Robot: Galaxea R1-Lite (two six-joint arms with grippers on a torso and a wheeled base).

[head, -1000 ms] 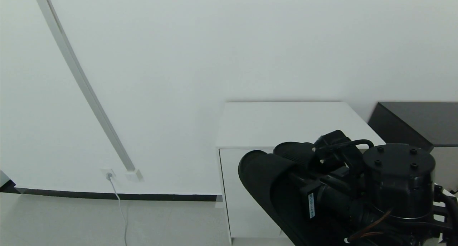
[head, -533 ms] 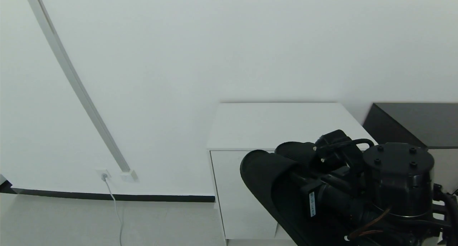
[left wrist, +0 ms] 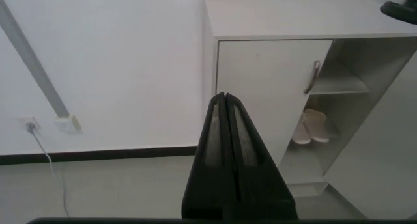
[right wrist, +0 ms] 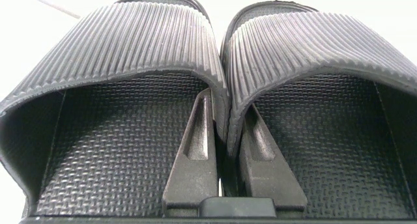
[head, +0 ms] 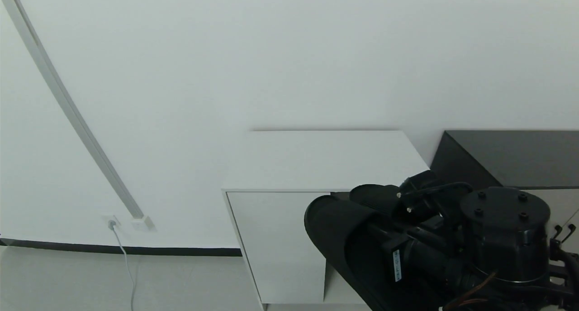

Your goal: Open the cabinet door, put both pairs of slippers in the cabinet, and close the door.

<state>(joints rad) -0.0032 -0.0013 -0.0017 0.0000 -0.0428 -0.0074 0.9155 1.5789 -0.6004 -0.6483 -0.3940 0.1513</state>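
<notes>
While right hand (right wrist: 227, 110) pinches black slippers (right wrist: 137, 55), toes point toward cabinet (head: 316, 161).

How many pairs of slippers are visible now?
2. A black pair is held by the right gripper; a light pair lies inside the open cabinet, below its shelf. Others may be hidden.

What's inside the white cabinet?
A pale pair of slippers sits under a shelf in the open side of the cabinet. The door hides the other side.
</notes>
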